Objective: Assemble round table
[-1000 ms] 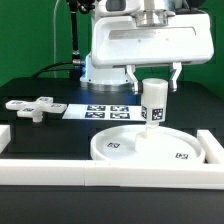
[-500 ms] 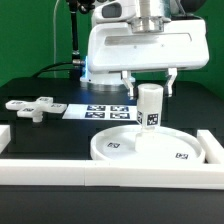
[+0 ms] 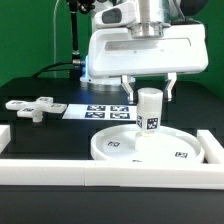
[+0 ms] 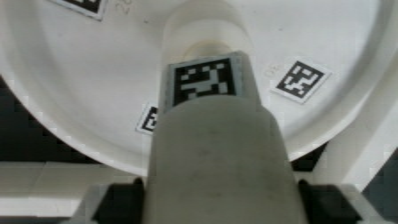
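Observation:
The large rimmed round disc (image 3: 148, 146) lies flat on the table behind the white rails. The short cylindrical post (image 3: 150, 108), white with a square tag, stands upright over the disc's middle, its lower end at or just above the disc surface. My gripper (image 3: 149, 92) is shut on the post's upper end from above. In the wrist view the post (image 4: 217, 120) runs down from between my fingers (image 4: 128, 195) to the disc (image 4: 71, 90). The cross-shaped foot piece (image 3: 32, 106) lies apart at the exterior view's left.
The marker board (image 3: 100, 110) lies flat behind the disc. Straight white border rails (image 3: 110, 172) run along the front, with end pieces at the right (image 3: 211, 148) and the left (image 3: 4, 134). A black cable hangs at the back.
My gripper has lowered with the post, bringing its lower end down toward the disc's middle. The disc and the foot piece have not moved.

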